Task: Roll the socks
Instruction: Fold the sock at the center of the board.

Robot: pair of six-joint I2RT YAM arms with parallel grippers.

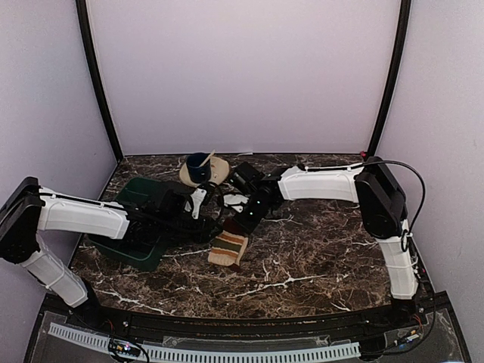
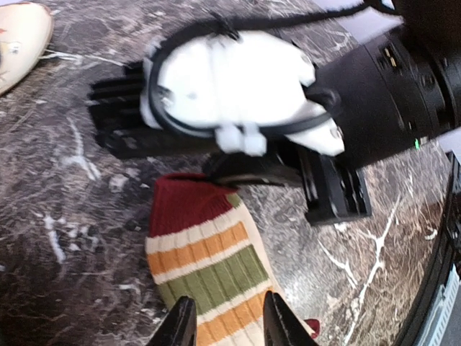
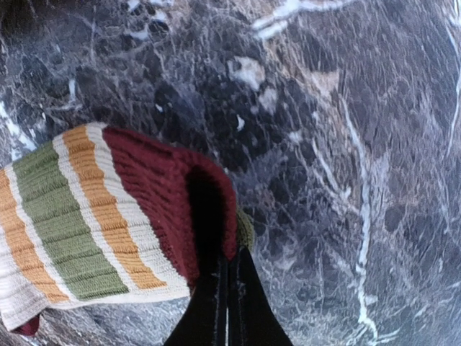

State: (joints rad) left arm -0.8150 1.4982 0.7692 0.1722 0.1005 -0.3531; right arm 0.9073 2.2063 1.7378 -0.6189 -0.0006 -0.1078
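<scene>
One striped sock (image 1: 229,246) lies on the marble table, banded in red, cream, orange and green (image 2: 205,252). My right gripper (image 3: 229,263) is shut on its red cuff (image 3: 162,194), pinching the cuff edge so that the mouth gapes a little. In the top view this gripper (image 1: 242,221) sits at the sock's far end. My left gripper (image 2: 229,323) stands open beside the sock. Whether the tips touch the fabric I cannot tell. From above, the left gripper (image 1: 206,227) is just left of the sock.
A dark green tray (image 1: 125,246) lies under my left arm at the table's left. At the back, a dark blue cup (image 1: 199,165) sits by a tan object (image 1: 218,171). The right arm's cable (image 2: 187,32) loops over its white wrist.
</scene>
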